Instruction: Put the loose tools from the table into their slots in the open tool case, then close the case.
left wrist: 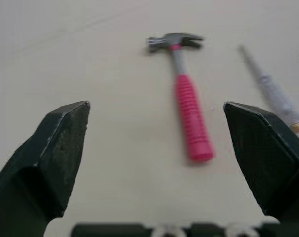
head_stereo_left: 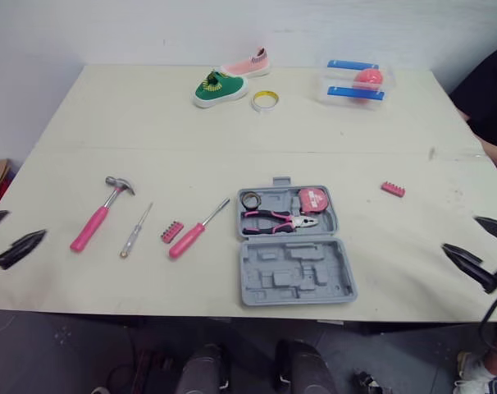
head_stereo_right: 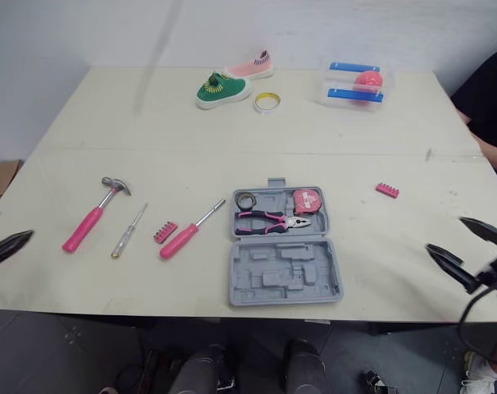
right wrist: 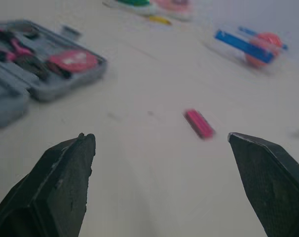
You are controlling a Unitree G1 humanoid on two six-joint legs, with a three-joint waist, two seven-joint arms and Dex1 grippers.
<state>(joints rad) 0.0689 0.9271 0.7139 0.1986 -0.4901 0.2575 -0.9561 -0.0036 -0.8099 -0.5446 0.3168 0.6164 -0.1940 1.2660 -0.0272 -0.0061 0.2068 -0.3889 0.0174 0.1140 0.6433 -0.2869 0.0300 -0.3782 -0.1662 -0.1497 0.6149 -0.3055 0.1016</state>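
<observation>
The long cream table [head_stereo_left: 150,123] holds an open grey plastic tool case [head_stereo_left: 298,279] front-centre. Left black gripper [left wrist: 157,106] and right black gripper [right wrist: 160,136] both gape wide, empty. Left of the case lie a pink-handled hammer [head_stereo_left: 97,220], a pink-handled screwdriver [head_stereo_left: 195,231], a slim clear-handled screwdriver [head_stereo_left: 135,232] and a small pink bit strip [head_stereo_left: 172,232].

The worktop [head_stereo_left: 232,164] is smooth, matt cream. The tool case [head_stereo_left: 294,283] looks like matt grey moulded plastic. The hammer [head_stereo_left: 99,215] has a shiny metal head and ribbed pink grip. The green shoe [head_stereo_left: 218,88] and pink shoe [head_stereo_left: 250,64] look like knitted cloth.
</observation>
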